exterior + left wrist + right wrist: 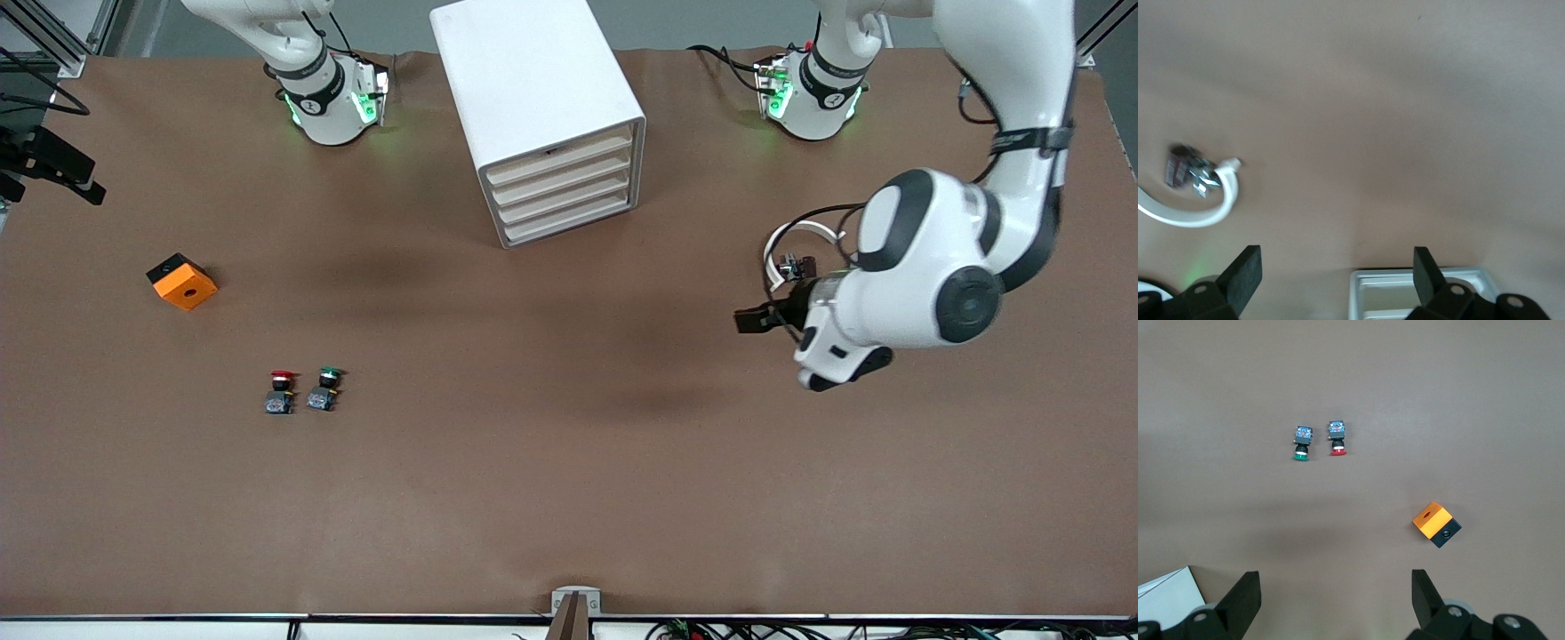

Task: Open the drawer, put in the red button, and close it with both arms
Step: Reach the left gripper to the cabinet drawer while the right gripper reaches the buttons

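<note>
All four cream-white tray drawers of the white rounded box cabinet (pixel 551 116) look shut, so opening the second drawer from the top (pixel 562 173) comes first. The left end effector (pixel 756 318) hangs wide open and empty over bare brown tabletop (pixel 569 462) toward the left arm's end; the right end effector (pixel 1335 600), equally open and empty, waits high. The tiny red-capped push-button (pixel 281 392) stands beside its green-capped twin (pixel 325 389), nearer the front edge.

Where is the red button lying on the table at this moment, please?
In the front view the red button lies on the brown table toward the right arm's end, close beside the green button, nearer to the front camera than the orange block.
</note>
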Robot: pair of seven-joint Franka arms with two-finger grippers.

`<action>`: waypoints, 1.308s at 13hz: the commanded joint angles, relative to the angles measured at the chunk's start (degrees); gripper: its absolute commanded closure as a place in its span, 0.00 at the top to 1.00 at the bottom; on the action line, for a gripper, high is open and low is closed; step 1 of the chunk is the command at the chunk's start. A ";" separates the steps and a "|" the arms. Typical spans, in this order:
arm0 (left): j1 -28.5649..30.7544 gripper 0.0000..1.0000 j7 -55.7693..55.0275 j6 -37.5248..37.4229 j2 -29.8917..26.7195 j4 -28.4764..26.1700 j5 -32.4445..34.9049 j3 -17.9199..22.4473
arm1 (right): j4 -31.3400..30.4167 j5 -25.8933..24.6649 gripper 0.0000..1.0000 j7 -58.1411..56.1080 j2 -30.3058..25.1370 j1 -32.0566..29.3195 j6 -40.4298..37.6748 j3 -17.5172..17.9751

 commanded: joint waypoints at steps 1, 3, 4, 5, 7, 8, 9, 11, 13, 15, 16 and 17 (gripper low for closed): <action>-4.54 1.00 -12.63 -0.07 6.98 5.96 -0.78 0.36 | 0.27 -0.39 1.00 0.19 -0.68 0.17 -0.12 0.10; -6.57 1.00 -21.25 0.20 10.85 8.86 -0.96 0.36 | 0.45 -0.04 1.00 0.37 -0.42 -0.18 0.05 0.10; -7.89 1.00 -26.26 0.37 12.70 9.83 -1.31 0.36 | 0.45 -0.12 1.00 0.63 -0.16 -0.27 -0.03 0.01; -9.03 1.00 -30.40 1.07 13.93 10.54 -1.57 0.36 | 0.62 -0.21 1.00 0.89 0.28 -0.36 -0.29 0.01; -11.23 1.00 -39.09 5.01 15.61 10.63 -1.57 0.36 | 1.06 -0.13 1.00 0.37 1.86 -1.67 -0.21 -0.34; -11.68 1.00 -43.23 5.55 16.40 10.63 -1.57 0.36 | 1.33 -0.13 1.00 0.20 2.74 -1.68 -0.30 -0.34; -12.20 1.00 -46.66 5.65 17.28 10.55 -2.88 0.28 | 1.33 -0.21 1.00 0.11 3.79 -1.68 0.05 -0.34; -12.21 1.00 -53.44 5.56 17.72 10.19 -9.19 0.36 | 1.50 -1.00 1.00 0.46 6.16 -1.24 0.06 -0.34; -12.56 1.00 -60.46 5.47 17.81 9.93 -12.46 0.36 | 1.42 -0.83 1.00 0.20 7.66 -1.15 -0.21 -0.34; -14.66 1.00 -68.10 5.30 18.34 9.93 -14.22 0.28 | 1.59 -0.74 1.00 0.19 9.93 -1.32 0.32 -0.25; -15.28 1.00 -70.40 5.21 18.51 9.93 -15.97 0.28 | 2.81 -1.00 1.00 0.11 12.22 -1.24 0.14 -0.25; -15.55 1.00 -71.21 4.77 18.69 9.76 -17.99 0.28 | 3.87 -0.92 1.00 0.11 13.98 -1.67 0.23 -0.25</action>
